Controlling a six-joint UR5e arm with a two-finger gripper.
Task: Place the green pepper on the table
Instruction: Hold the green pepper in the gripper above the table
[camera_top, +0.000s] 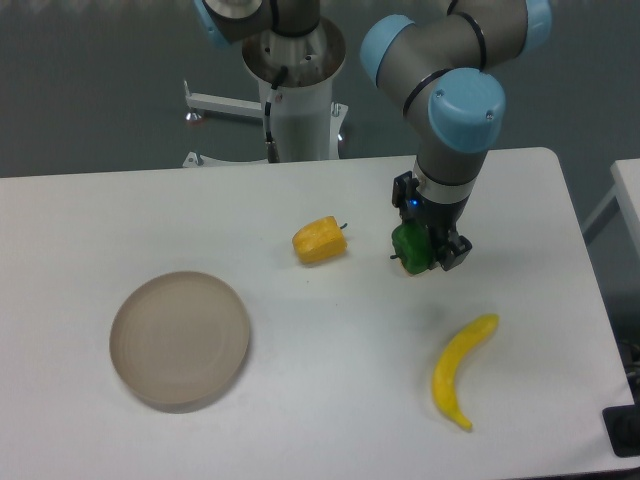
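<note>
a: green pepper (408, 246) — where does it sit relative to the gripper (432, 252)?

b: right in it. the fingers are closed onto the pepper, which shows on the camera-left side of the gripper with its short stem poking left. there's only one arm here, so no question of which is nearer.

a: and relative to the table (330, 400)?

b: it hangs over the white top, right of centre, well clear of the surface. so the move, as i judge it, turns on that vertical gap: straight down, then release.

a: room to set it down?

b: the yellow pepper (320, 240) lies to the left, apart from it; the banana (458, 372) is nearer the front edge, below it in view; the round plate (180, 340) is well apart at left. bare flat tabletop surrounds the spot under the gripper.
</note>
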